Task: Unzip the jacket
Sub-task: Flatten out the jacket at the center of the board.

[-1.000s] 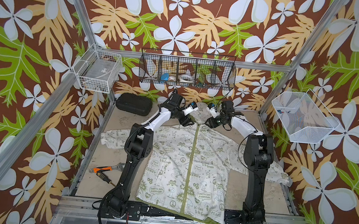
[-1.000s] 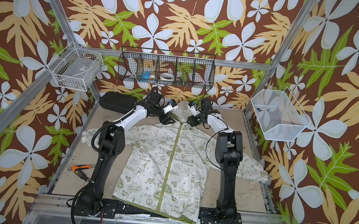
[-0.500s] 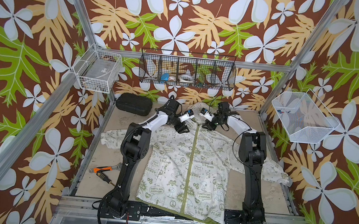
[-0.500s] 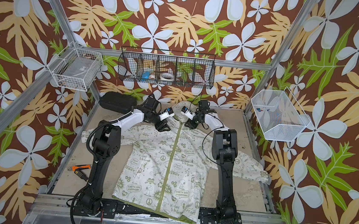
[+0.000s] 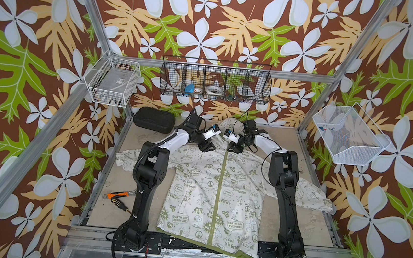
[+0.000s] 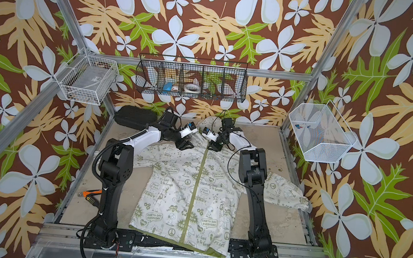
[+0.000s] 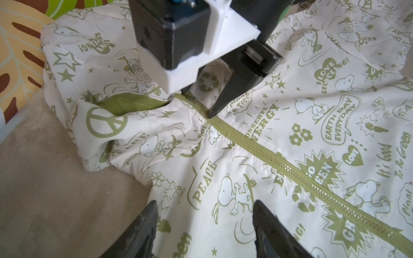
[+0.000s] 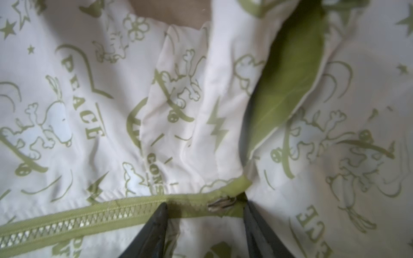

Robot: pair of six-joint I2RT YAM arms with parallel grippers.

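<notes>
The cream jacket with green cartoon prints lies flat on the table, front up, in both top views. Its olive zipper strip is closed up to the collar. My right gripper is open, fingertips pressed on the strip on either side of the small metal zipper pull. In the left wrist view the right gripper stands over the pull. My left gripper hangs open above the chest cloth just beside the collar, holding nothing. Green lining shows inside the hood.
A black case lies at the table's back left. An orange-handled tool lies near the left arm's base. A black wire basket hangs on the back wall, and white baskets hang at the left and right.
My right gripper has come down and inward to the collar at the top of the zipper. The right jaws have narrowed around the zipper pull.
</notes>
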